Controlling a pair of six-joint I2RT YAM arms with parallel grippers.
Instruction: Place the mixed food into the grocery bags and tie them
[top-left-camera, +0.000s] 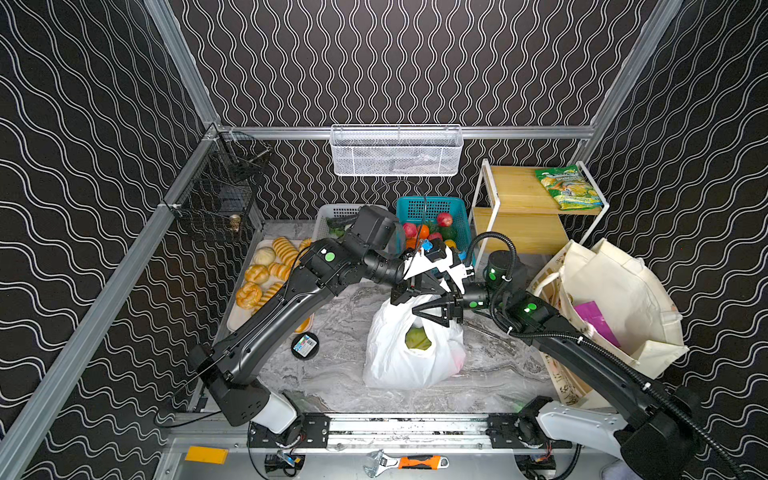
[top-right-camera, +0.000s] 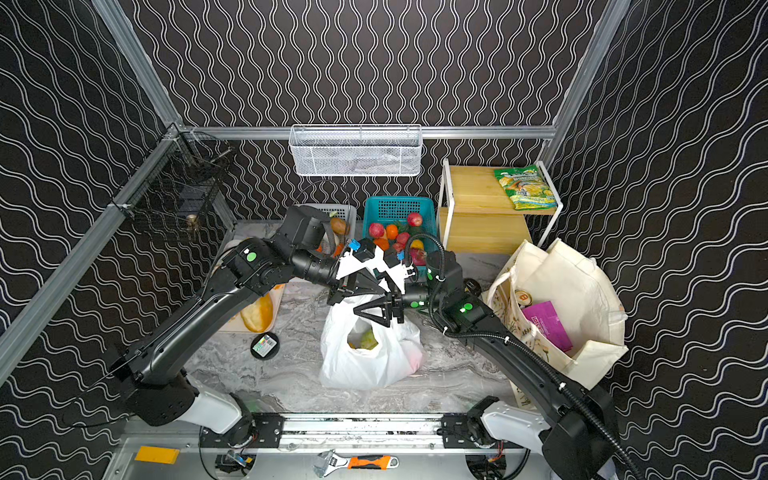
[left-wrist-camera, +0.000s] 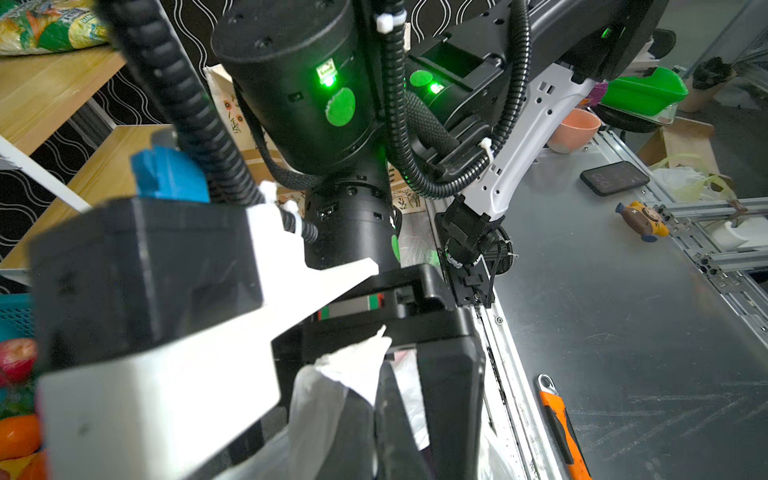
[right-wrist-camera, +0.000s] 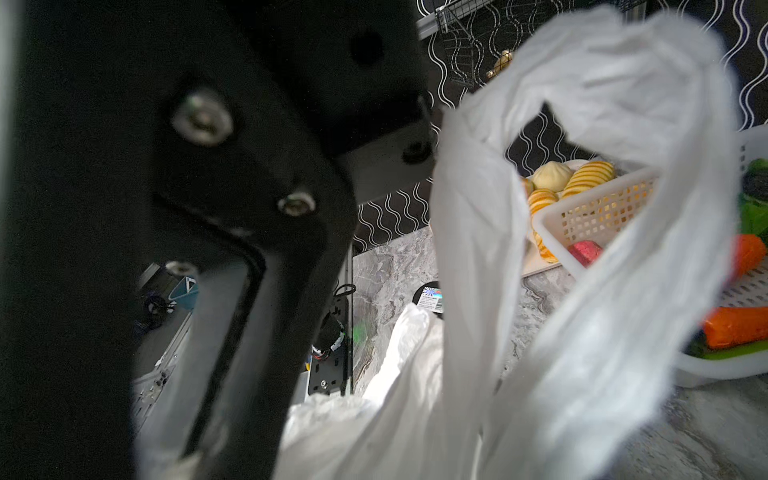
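The white plastic grocery bag (top-left-camera: 399, 357) (top-right-camera: 365, 357) stands mid-table with its mouth open, and a green cabbage (top-left-camera: 417, 338) shows inside. My left gripper (top-left-camera: 400, 296) (left-wrist-camera: 376, 415) is shut on one handle (left-wrist-camera: 353, 365), holding it up above the bag. My right gripper (top-left-camera: 415, 310) (top-right-camera: 356, 311) faces it from the right. It is open, its jaws standing wide around the pinched handle and my left fingertips. The other handle loop (right-wrist-camera: 582, 104) hangs close before the right wrist camera. The cream tote (top-left-camera: 623, 291) stands at the right with a purple packet (top-left-camera: 594, 320) inside.
Behind the arms stand a teal basket (top-left-camera: 432, 208) of fruit and a white basket (top-left-camera: 328, 216). A tray of bread (top-left-camera: 266, 270) lies at the left, with a round black tin (top-left-camera: 304, 345) near it. A wooden shelf (top-left-camera: 515, 195) holds a green snack bag (top-left-camera: 567, 187).
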